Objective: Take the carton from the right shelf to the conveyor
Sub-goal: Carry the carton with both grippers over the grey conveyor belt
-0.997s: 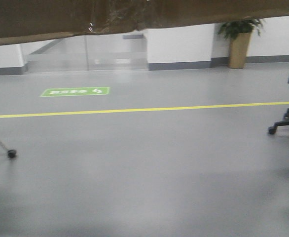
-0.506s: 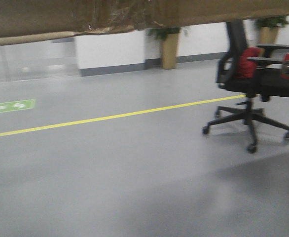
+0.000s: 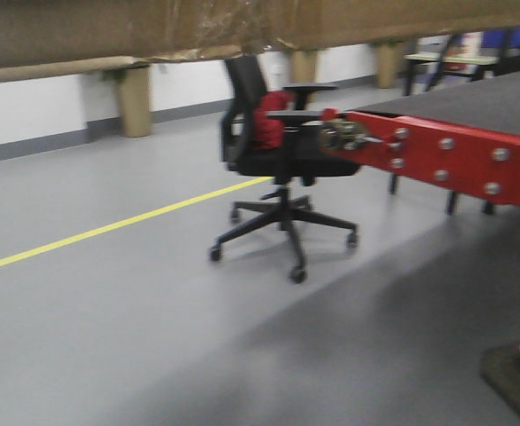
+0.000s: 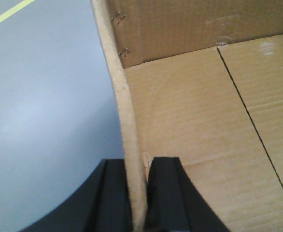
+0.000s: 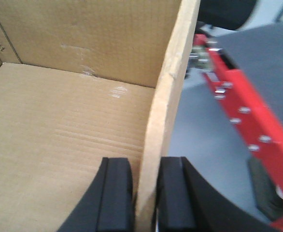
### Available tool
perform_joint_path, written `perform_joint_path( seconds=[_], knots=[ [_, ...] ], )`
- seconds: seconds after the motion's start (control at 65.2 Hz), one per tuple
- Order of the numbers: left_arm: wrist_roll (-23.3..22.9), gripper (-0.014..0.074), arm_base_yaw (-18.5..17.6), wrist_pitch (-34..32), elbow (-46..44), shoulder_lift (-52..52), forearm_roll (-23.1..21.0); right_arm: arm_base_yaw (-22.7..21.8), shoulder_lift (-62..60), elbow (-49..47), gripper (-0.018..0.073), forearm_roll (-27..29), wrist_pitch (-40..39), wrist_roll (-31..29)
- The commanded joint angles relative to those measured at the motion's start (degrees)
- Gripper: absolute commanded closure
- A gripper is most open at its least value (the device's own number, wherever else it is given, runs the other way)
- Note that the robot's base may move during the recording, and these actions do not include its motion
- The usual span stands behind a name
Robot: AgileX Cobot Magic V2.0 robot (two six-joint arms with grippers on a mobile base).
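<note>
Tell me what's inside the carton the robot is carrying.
Only bare cardboard floor and walls show inside the carton, plus a flap seam and staples. The left gripper and right gripper each pinch a side wall, one finger inside. Those fingers hide the floor beneath them.

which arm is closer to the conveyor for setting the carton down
Right. The right pincer grips the carton wall beside the red-edged conveyor; the left pincer grips the far wall, over bare floor.

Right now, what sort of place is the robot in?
Probably an indoor logistics test hall or lab: a red-sided conveyor with a dark belt, a yellow line on smooth grey floor, and an office chair.
</note>
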Motion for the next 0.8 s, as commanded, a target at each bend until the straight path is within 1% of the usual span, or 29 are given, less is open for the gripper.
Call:
perform_joint_path(
  seconds=[0.0,0.782],
  knots=[
    [0.5,0.0605,-1.0,-4.2,-0.2,-0.3,-3.7,0.6,-0.6,-0.2,0.0627,3.3,-5.1,-0.9],
    [0.5,0.0605,-0.9,-4.2,-0.2,-0.3,-3.6,0.6,-0.6,-0.2,0.0627,3.3,-5.1,-0.9]
  ],
)
